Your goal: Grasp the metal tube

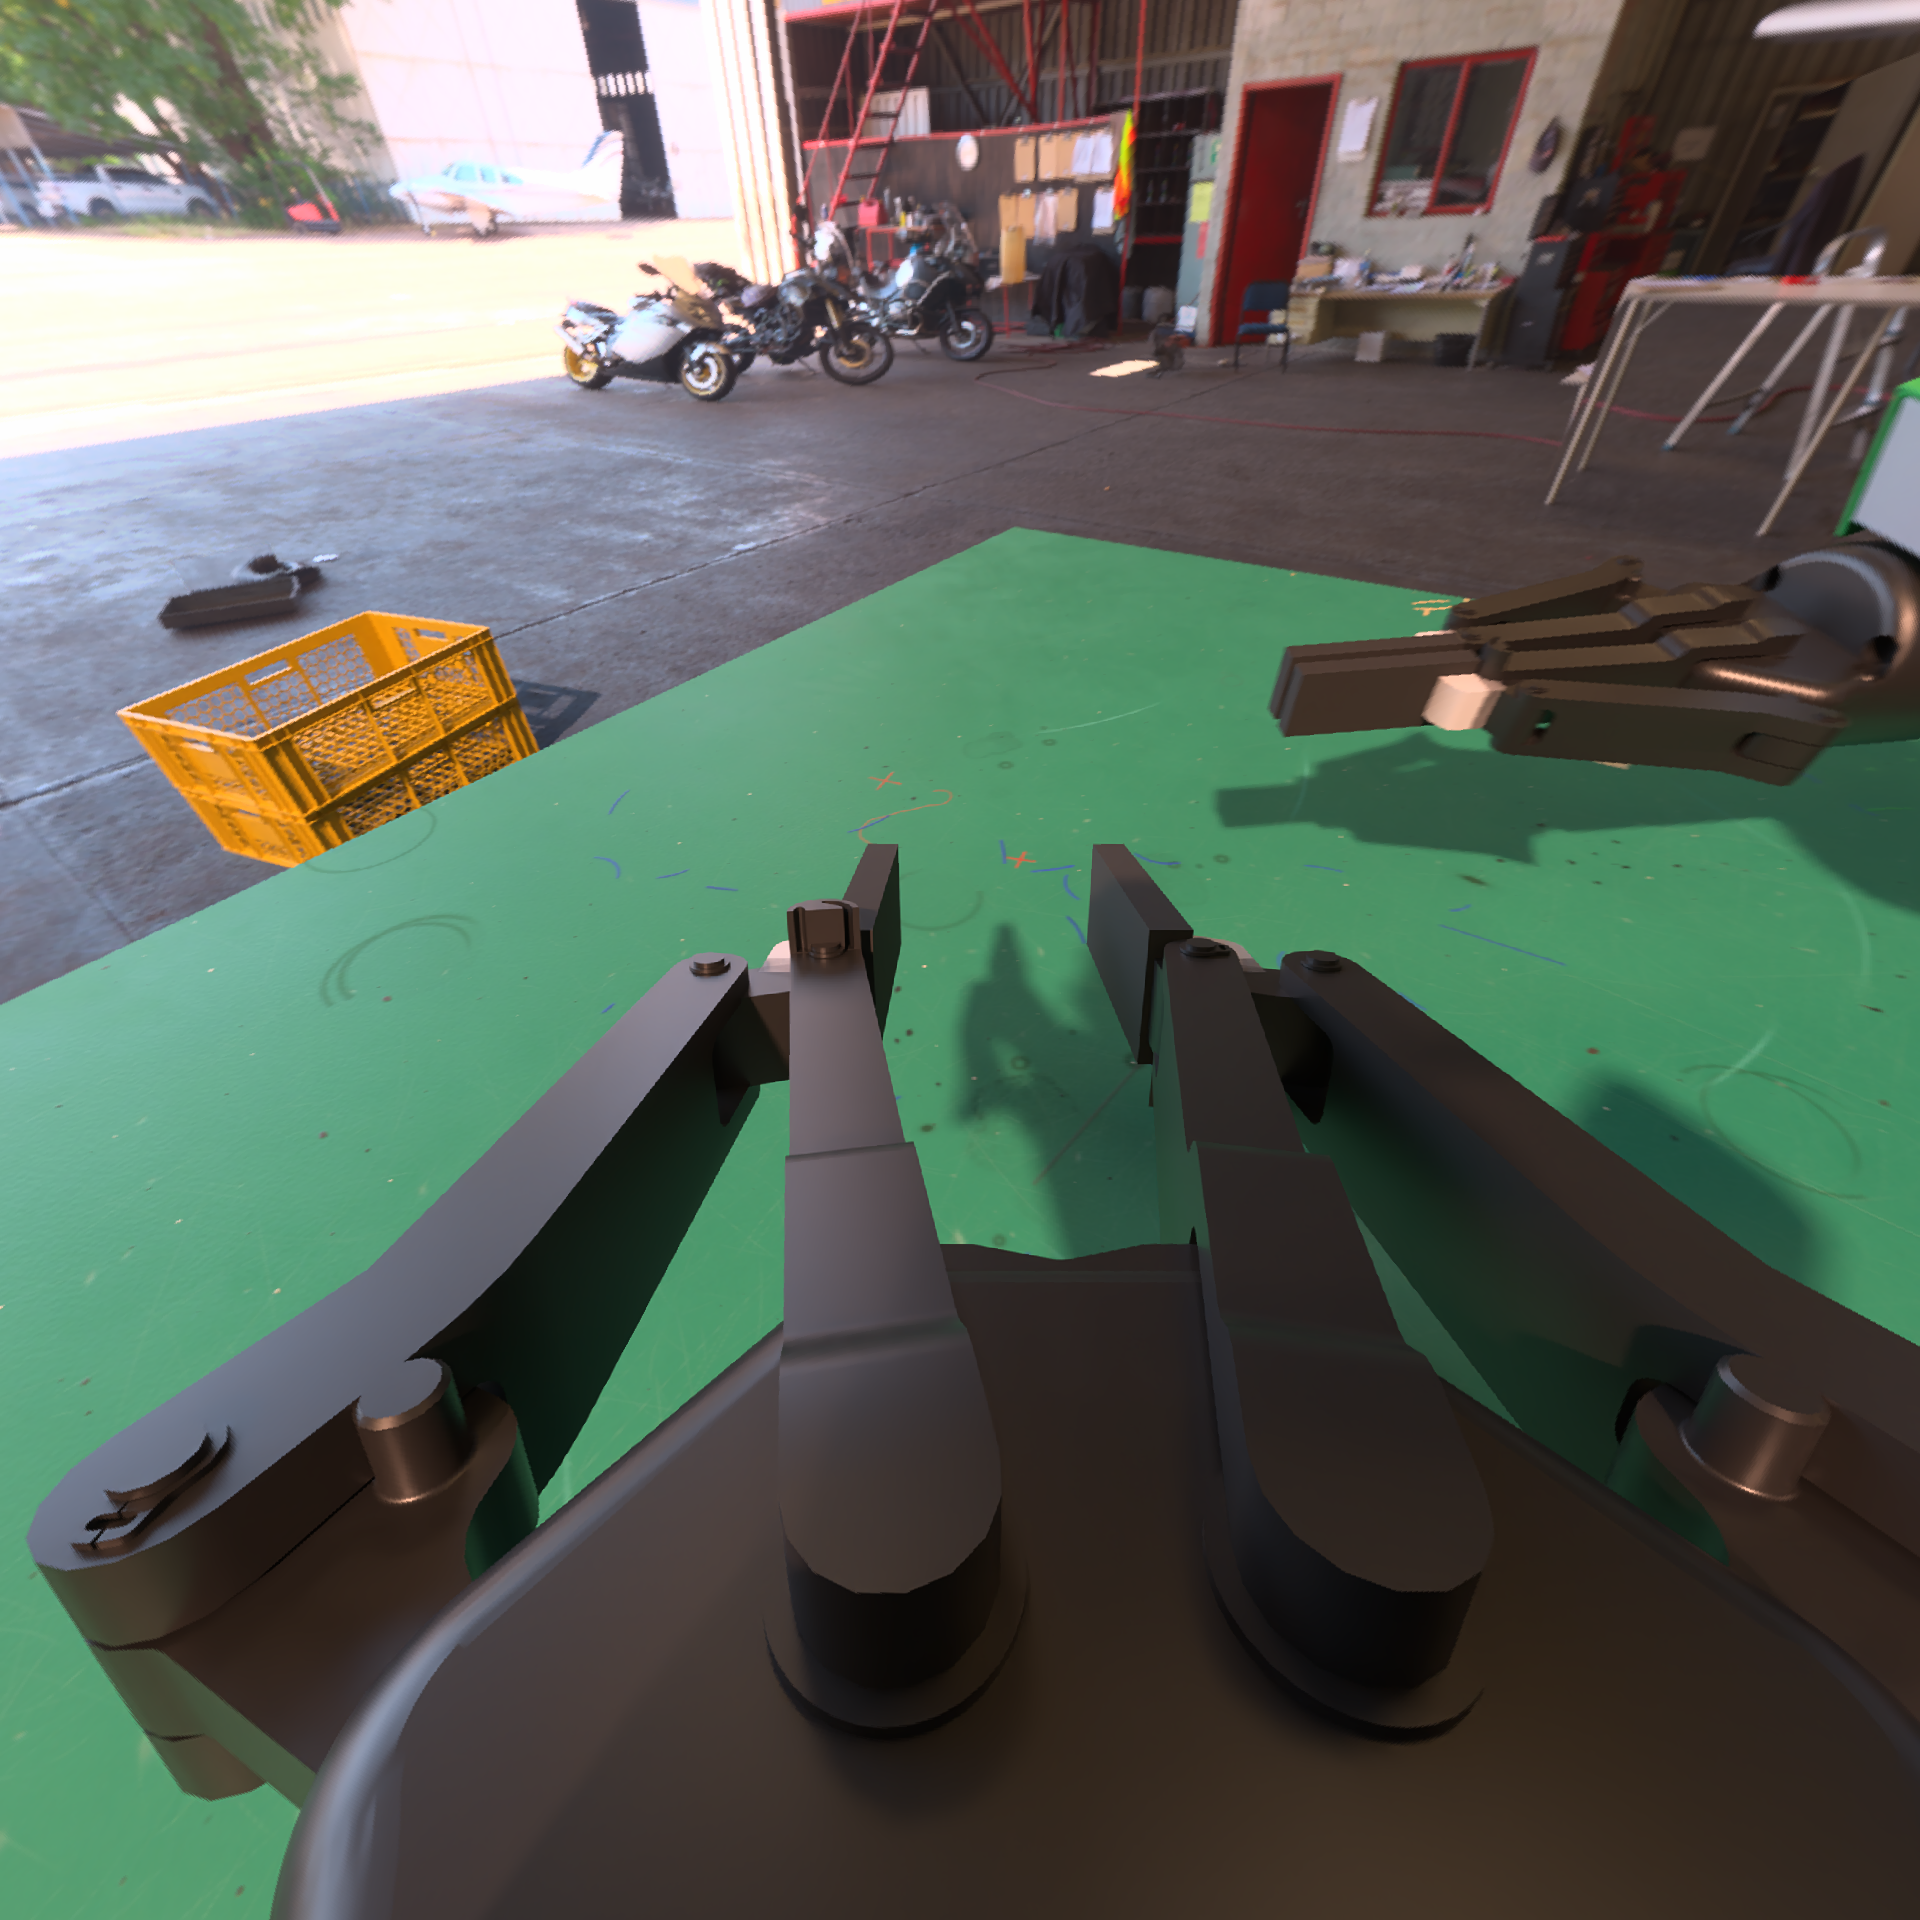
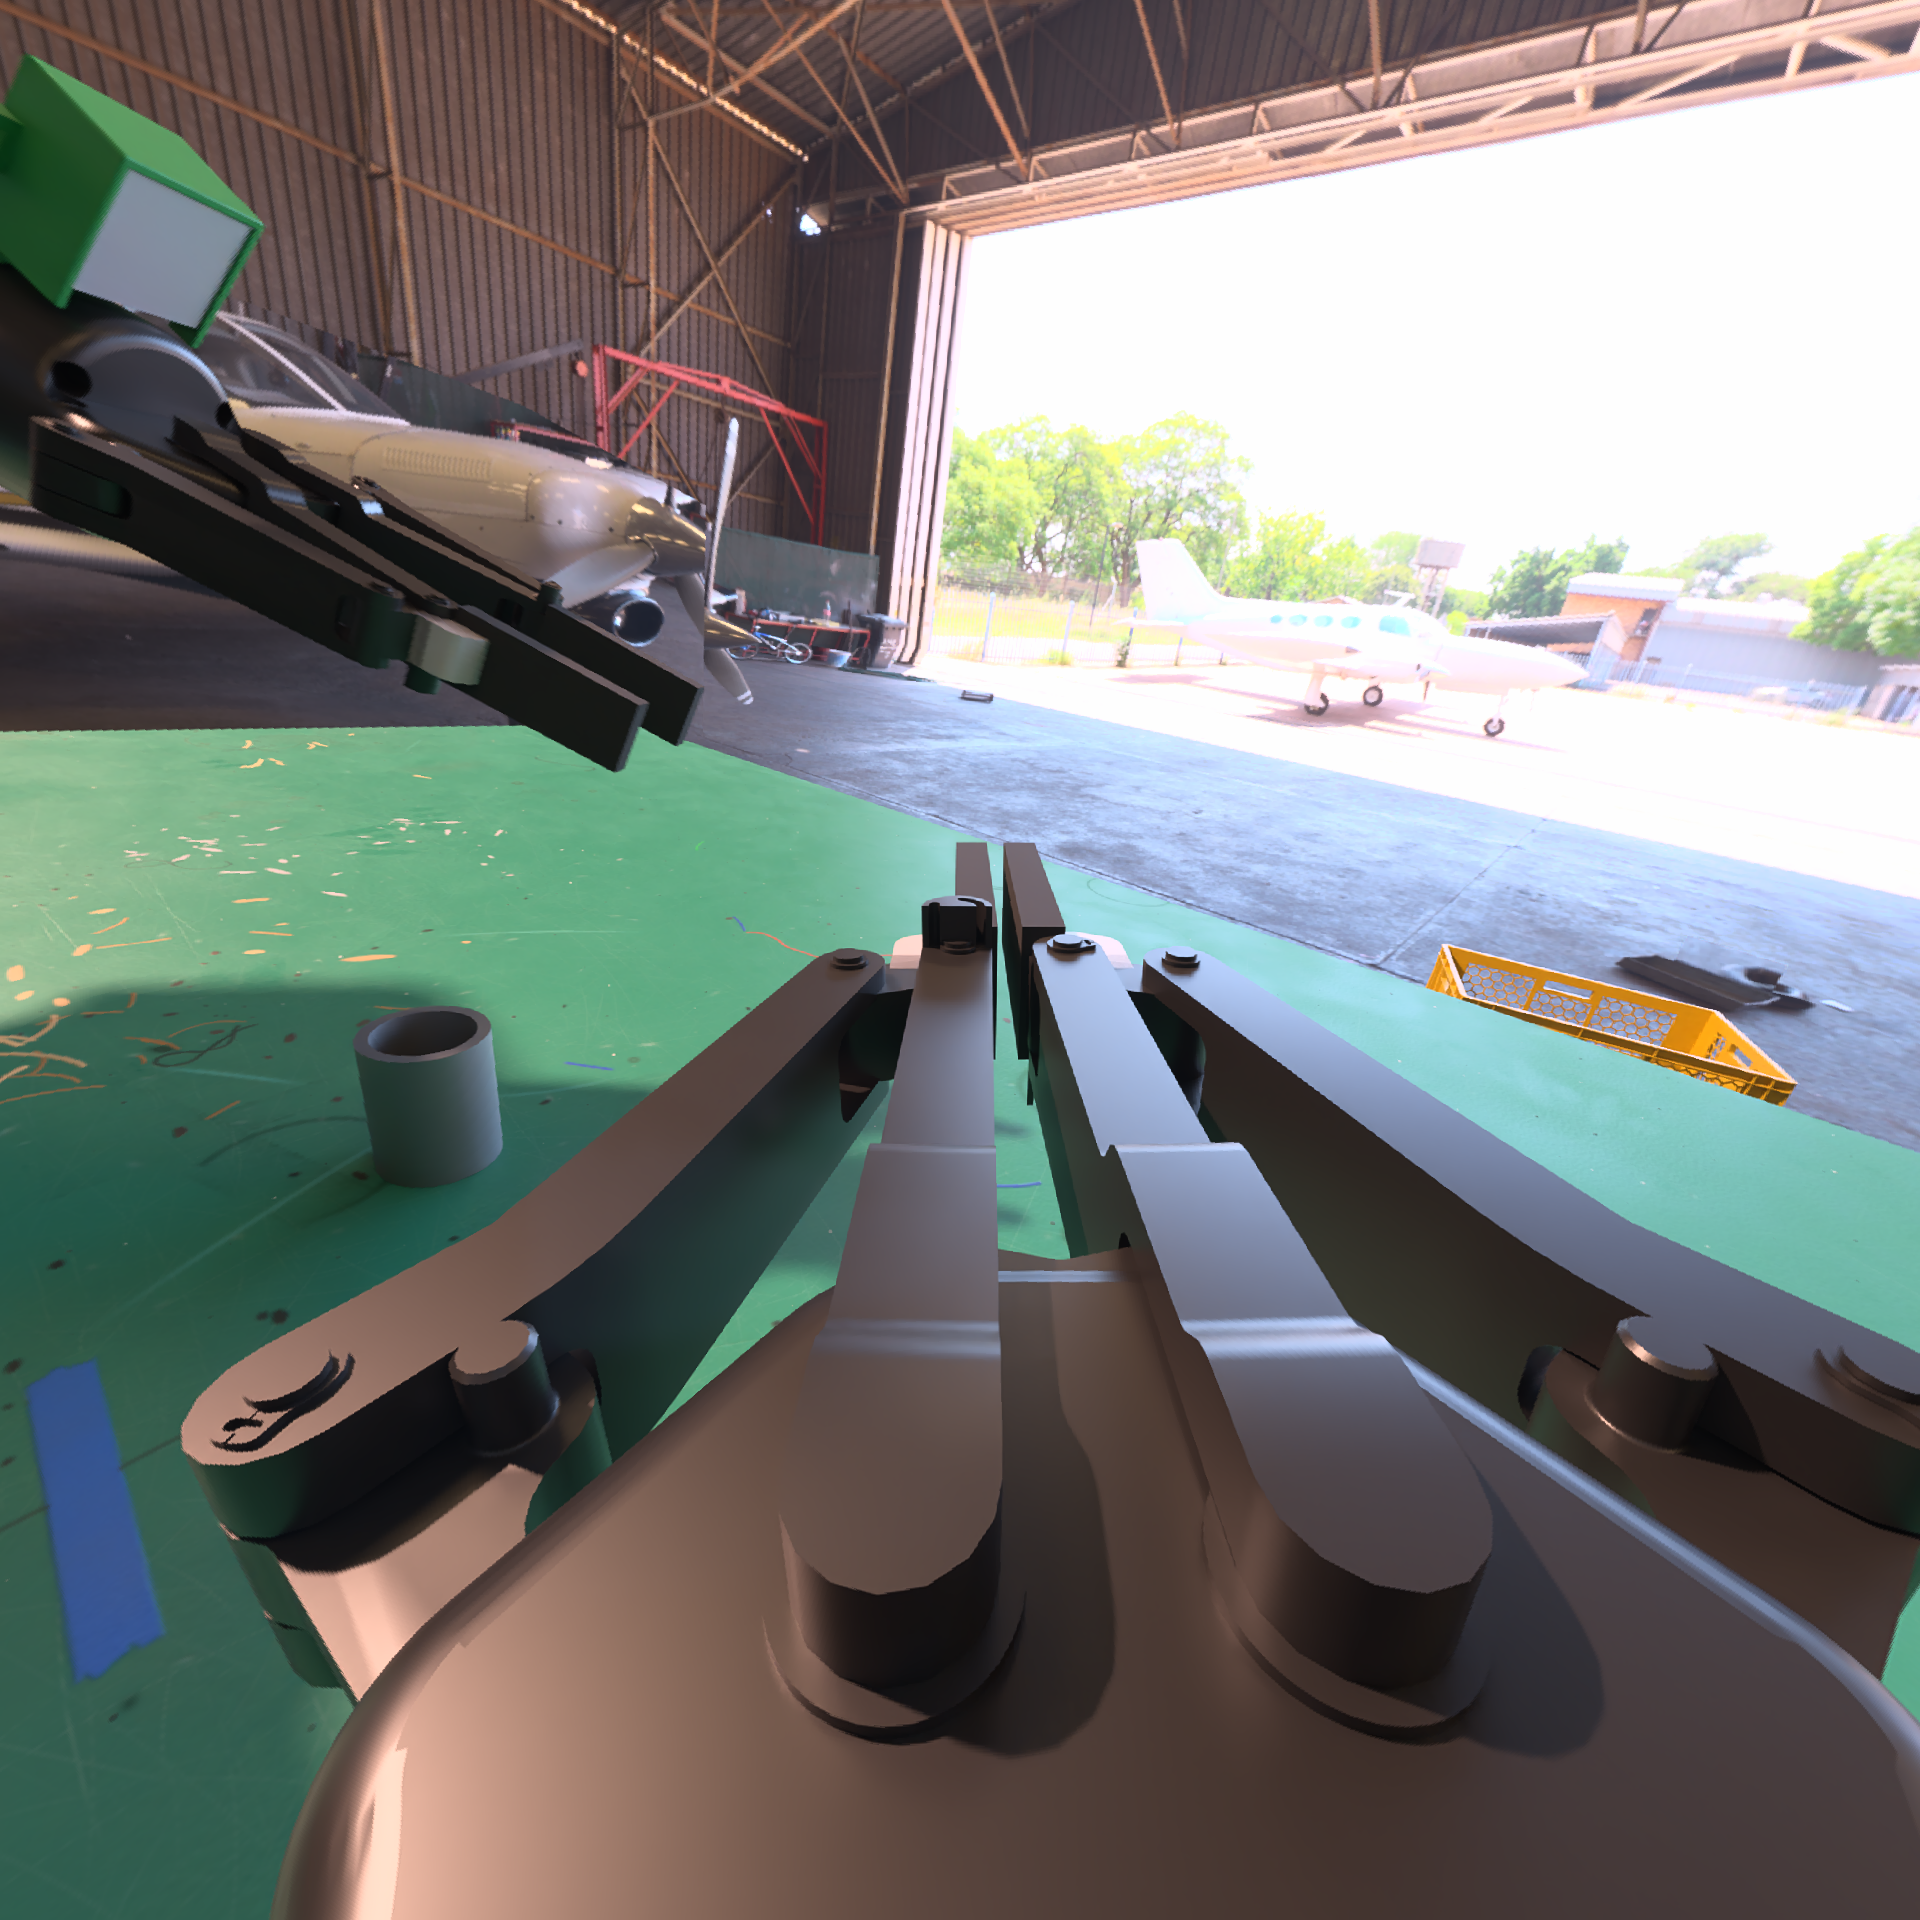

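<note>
Tube [image 2: 429, 1093] is seen upright on the green table [image 2: 260, 1351], not held.
Left gripper [image 1: 992, 883] is held apart over bare table. Right gripper [image 2: 1000, 883] is nearly pressed together, with nothing in it. The tube is left of it, near blue tape [image 2: 91, 1517].

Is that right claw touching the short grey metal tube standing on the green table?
Apart. The right wrist view shows the grey metal tube upright on the green table, with bare mat between it and the right gripper, whose fingers are shut on nothing.
</note>
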You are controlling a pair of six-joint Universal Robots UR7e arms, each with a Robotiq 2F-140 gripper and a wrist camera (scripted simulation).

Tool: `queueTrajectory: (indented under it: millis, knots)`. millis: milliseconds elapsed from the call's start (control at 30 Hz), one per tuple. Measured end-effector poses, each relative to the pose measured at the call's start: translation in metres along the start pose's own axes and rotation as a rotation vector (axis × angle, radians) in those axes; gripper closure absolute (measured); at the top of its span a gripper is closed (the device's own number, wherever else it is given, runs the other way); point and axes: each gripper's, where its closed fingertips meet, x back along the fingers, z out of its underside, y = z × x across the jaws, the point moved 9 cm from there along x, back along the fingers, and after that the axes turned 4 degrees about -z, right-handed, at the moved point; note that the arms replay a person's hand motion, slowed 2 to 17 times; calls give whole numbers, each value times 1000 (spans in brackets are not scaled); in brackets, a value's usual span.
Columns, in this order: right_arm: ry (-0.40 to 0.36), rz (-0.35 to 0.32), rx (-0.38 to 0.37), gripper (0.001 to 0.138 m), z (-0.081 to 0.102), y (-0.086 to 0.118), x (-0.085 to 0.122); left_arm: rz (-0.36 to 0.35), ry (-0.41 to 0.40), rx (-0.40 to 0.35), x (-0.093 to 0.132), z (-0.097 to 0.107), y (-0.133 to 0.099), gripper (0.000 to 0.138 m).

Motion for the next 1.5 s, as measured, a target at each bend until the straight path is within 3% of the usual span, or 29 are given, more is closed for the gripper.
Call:
queueTrajectory:
  millis: [300, 733, 1300, 1500]
  knots:
    - [-1, -11, -10, 134, 0, 0, 0, 83, -45, -20, 25, 10, -26, 86]
    - [14, -51, -14, 129, 3, 4, -3, 170, -8, -75, 34, 50, -51, 80]
    - [32, -64, -1, 126, 5, 5, -5, 232, 203, -143, 13, 79, -59, 82]
    - [33, -64, -10, 126, 4, 4, -4, 246, 240, -161, 8, 85, -62, 83]
